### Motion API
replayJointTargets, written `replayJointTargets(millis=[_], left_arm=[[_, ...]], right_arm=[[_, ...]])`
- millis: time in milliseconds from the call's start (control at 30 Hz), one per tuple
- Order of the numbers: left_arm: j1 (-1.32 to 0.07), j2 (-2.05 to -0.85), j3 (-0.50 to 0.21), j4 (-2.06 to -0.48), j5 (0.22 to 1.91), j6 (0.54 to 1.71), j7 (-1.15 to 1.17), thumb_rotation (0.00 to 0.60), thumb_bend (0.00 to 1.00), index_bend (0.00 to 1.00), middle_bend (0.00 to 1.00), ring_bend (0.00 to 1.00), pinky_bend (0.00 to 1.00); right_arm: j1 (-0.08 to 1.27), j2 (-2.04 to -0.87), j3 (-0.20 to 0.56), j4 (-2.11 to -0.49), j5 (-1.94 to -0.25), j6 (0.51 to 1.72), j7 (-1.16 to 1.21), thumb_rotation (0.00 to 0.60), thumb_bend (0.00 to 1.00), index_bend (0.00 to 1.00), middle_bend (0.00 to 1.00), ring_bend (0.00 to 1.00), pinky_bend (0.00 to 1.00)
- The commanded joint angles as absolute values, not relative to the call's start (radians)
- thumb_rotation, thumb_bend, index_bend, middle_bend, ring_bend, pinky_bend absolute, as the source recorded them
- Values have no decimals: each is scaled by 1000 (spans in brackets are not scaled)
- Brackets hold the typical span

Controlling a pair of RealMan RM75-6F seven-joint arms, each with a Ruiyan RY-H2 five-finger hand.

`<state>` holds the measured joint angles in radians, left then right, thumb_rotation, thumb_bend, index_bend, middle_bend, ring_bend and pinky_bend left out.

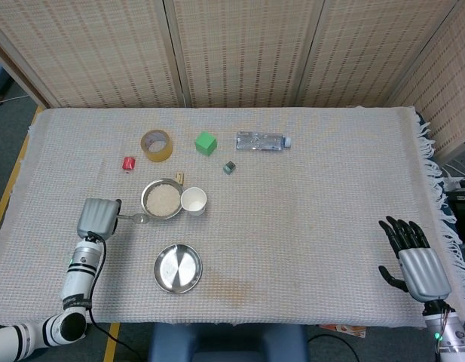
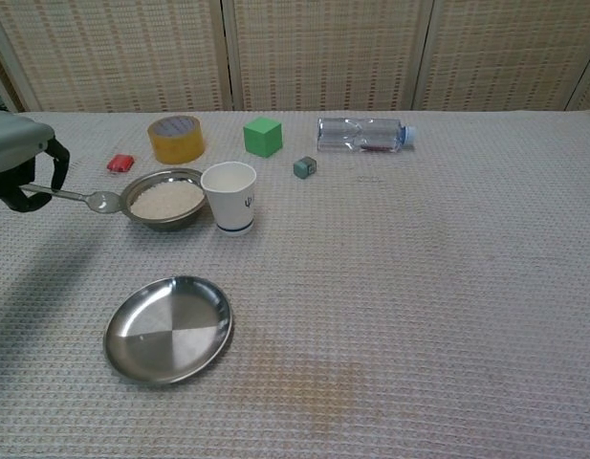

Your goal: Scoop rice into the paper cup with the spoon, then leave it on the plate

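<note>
One robot hand (image 2: 22,158) gripping spoon (image 2: 84,198)

A staged robot test area, not a lived-in room. A table (image 1: 307,226) under a woven cloth with a fringed edge at 3 o'clock stands before folding woven screens (image 1: 240,53) at 12 o'clock. Unrelated props lie scattered on it: a tape roll (image 1: 156,145), a green cube (image 1: 206,142), a plastic bottle (image 1: 261,141). Yellow floor tape (image 1: 7,188) runs at 9 o'clock.

Left hand (image 2: 17,158) holds spoon (image 2: 79,197), bowl end beside rice bowl (image 2: 163,201) rim.
</note>
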<state>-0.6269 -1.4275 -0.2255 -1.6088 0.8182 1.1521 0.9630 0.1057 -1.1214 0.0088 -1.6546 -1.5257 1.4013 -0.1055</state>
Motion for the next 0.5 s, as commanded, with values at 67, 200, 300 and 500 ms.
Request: replayJointTargets(millis=[67,200,300,500], left_arm=[[-709,-1448,-254,-1587,715,1165,1076,600,436,656,1000,1000,1000],[-758,-1473,-264,-1554,654,1170,1129,600,438,654,1000,1000,1000],[-792,-1490,-268,-1523,609,1163,1156,600,437,654,1000,1000,1000],[-852,-1534,-268,-1452,532,1170,1213,600,436,654,1000,1000,1000]], right_arm=[[107,-1125,9,-1650,-1523,1396,-107,600,203,0,0,0,0],[110,-1128,12,-1646,-1511,1387,-110,600,203,0,0,0,0],[111,-1128,16,-1643,-1503,1385,-110,600,203,0,0,0,0],[116,-1132,20,-1637,-1489,1372,-113,600,203,0,0,0,0]])
